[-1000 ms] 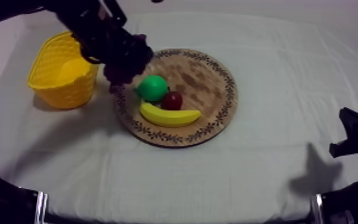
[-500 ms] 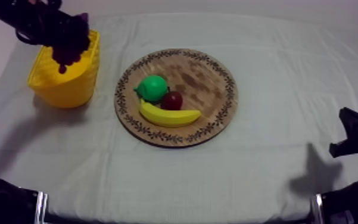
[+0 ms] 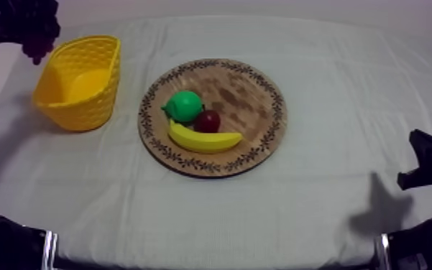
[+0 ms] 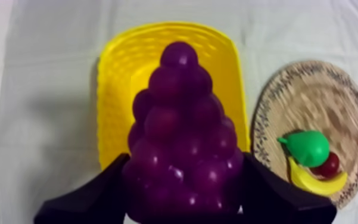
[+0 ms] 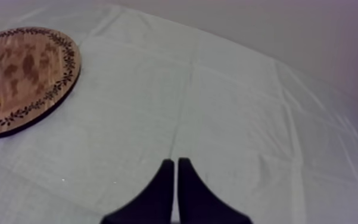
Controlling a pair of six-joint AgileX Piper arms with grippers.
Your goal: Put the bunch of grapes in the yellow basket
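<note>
A grey-white cloth [image 3: 319,187] covers the table, with a pale wall past its far edge. The board [image 3: 254,86] sits mid-table, and a pear [image 3: 184,105], a small red fruit [image 3: 207,121] and a banana [image 3: 204,139] lie near its left rim. Wide plain cloth runs to the right edge. The basket [image 3: 82,108] stands toward the far left corner. My left gripper [image 4: 184,179] is clamped round the bunch of grapes [image 4: 181,107] (dark purple, glossy), held in the air by the basket's far left rim. My right gripper [image 5: 176,173], fingers pressed together on nothing, hovers near the right edge.
</note>
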